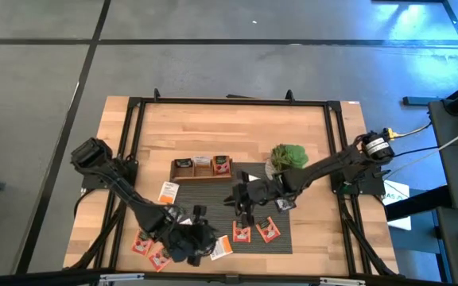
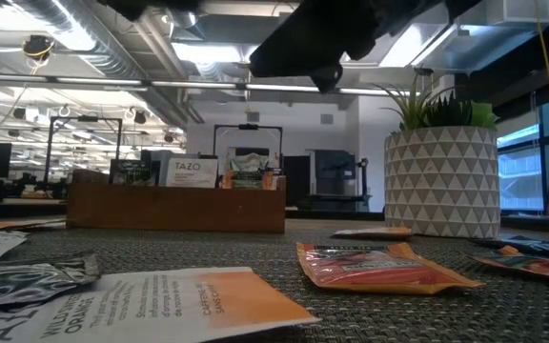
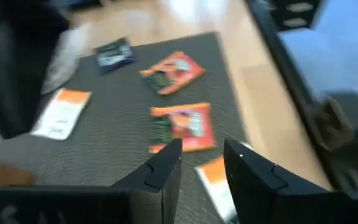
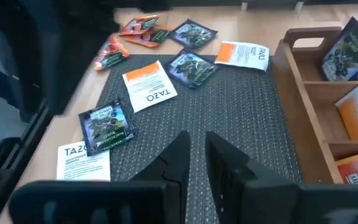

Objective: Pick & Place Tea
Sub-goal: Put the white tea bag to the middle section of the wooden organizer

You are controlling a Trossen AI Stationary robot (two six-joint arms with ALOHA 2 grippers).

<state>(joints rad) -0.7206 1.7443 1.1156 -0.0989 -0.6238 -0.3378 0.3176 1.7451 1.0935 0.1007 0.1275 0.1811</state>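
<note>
On woven mat (image 1: 289, 237): flat sq. sachets (image 1: 268, 230).

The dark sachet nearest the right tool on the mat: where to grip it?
The dark sachet lies flat on the mat. Probably come from above with the right tool and pinch one free edge; no neighbour covers it.

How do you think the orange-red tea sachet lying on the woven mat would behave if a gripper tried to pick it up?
The orange-red tea sachet looks thin and crinkled, so probably light and floppy. It lies nearly flat on the mat, so fingers may struggle to get under it. Its glossy wrapper could slip.
</note>
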